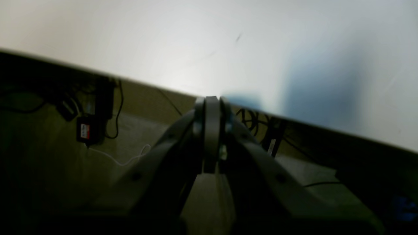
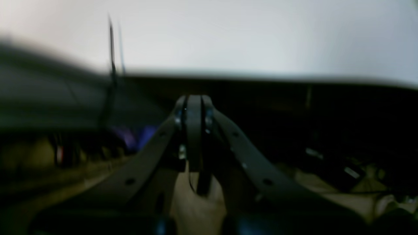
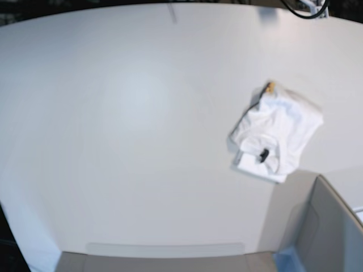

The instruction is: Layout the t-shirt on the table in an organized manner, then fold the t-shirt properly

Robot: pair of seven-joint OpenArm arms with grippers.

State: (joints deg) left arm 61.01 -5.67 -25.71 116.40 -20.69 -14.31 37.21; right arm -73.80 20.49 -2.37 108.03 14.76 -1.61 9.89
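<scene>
The t-shirt [image 3: 278, 136] lies folded in a slightly wrinkled white bundle on the right part of the table [image 3: 125, 113], with a small dark tag [image 3: 264, 154] showing and a bit of orange print at its far edge. Only a bit of one arm shows, at the top right edge of the base view. In the left wrist view my left gripper [image 1: 211, 99] is shut on nothing, its tips at the table's edge [image 1: 294, 119]. The right wrist view is blurred. There my right gripper [image 2: 194, 98] is also shut and empty, just below the table's edge [image 2: 261, 77]. The t-shirt appears in neither wrist view.
A grey box [image 3: 332, 226] with a blue corner [image 3: 286, 260] stands at the near right of the base view. Below the table's edge, the left wrist view shows the floor with cables and a black power adapter [image 1: 86, 130].
</scene>
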